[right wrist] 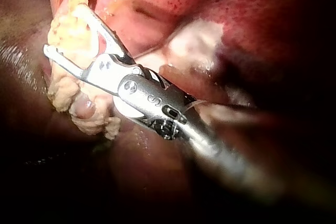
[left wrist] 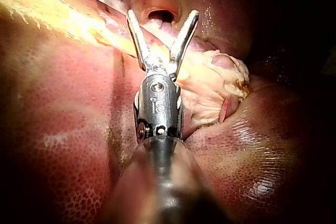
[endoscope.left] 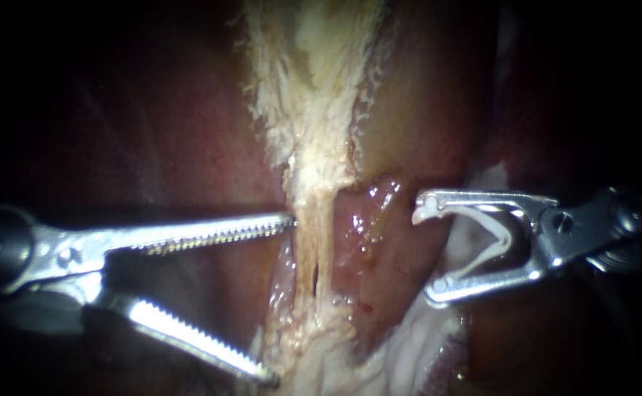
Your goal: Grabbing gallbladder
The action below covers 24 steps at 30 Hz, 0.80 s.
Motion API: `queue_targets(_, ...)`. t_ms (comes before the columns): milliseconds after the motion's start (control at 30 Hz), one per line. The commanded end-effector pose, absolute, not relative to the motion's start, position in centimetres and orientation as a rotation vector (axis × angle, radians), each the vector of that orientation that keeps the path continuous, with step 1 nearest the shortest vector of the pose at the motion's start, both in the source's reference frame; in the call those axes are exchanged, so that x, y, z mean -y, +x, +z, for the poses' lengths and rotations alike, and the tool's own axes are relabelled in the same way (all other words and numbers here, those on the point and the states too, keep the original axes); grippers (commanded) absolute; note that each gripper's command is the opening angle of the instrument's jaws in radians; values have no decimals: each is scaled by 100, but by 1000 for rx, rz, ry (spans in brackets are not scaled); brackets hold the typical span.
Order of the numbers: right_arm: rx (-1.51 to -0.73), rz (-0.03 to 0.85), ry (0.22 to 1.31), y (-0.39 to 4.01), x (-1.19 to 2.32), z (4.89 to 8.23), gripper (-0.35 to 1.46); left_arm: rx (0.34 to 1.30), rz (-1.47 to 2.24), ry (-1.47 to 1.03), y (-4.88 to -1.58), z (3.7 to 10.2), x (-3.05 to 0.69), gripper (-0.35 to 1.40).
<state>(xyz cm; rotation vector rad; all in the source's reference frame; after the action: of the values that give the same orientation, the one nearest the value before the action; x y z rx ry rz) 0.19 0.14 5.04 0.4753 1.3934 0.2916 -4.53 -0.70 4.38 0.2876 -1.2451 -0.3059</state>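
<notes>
- Gallbladder point(endoscope.left: 369, 242) shows as a pale yellowish mass at the top middle of the endoscope view. It narrows down into a pale fibrous strip point(endoscope.left: 314, 147) that runs down over the dark red liver point(endoscope.left: 182, 125).
- Left instrument point(endoscope.left: 281, 299): its toothed jaws are spread wide and grip nothing. The upper jaw's tip touches the edge of the pale strip.
- Right instrument point(endoscope.left: 425, 255): its jaws stand far apart, with a white clip point(endoscope.left: 500, 246) seated between them and touching both. Their tips are close beside the glossy pink tissue.

Surgical lab: liver point(left wrist: 58, 129), left instrument point(endoscope.left: 283, 300), right instrument point(endoscope.left: 424, 254) holding clip point(endoscope.left: 502, 242).
</notes>
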Motion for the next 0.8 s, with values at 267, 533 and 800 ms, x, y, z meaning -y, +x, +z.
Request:
queue_targets(267, -1393, 291, 476, 18, -14, 504, 57, 1208, -392, 234, -448, 431, 66, 79)
queue_targets(533, -1393, 292, 476, 19, -14, 503, 57, 1134, -601, 166, -449, 426, 46, 74)
queue_targets(800, -1394, 292, 475, 19, -14, 503, 57, 1084, -676, 112, -468, 462, 31, 72)
